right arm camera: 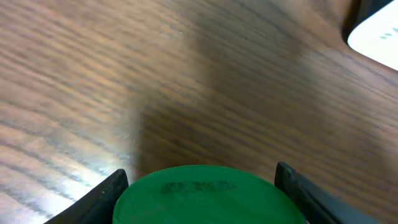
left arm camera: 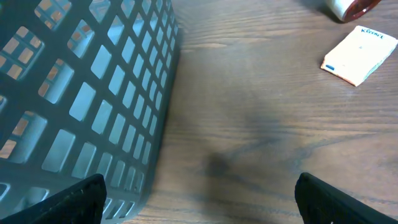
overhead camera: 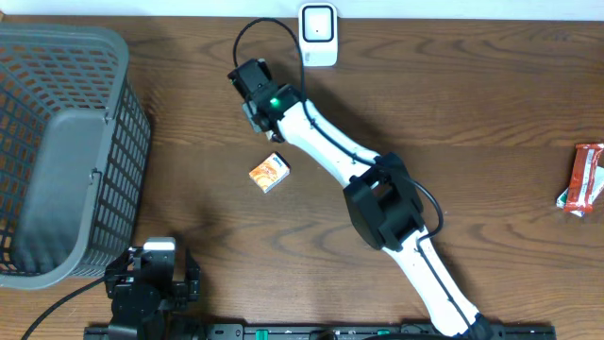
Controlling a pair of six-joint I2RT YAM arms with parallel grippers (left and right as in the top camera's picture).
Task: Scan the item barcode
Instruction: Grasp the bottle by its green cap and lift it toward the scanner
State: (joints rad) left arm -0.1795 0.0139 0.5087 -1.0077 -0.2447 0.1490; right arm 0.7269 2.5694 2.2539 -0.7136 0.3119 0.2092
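Grey grid-patterned basket left; brown wood-grain table; orange box; white scanner far; green disc; red-and-green packet right.

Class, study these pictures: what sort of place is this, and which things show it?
Likely a mock shop checkout on a wooden table: a white barcode scanner at the far edge, a grey shopping basket on the left, and a small orange box of goods.

Looks like a mock shop checkout set up on a wooden table. There's a grey shopping basket, a white barcode scanner and a small orange box of packaged goods.
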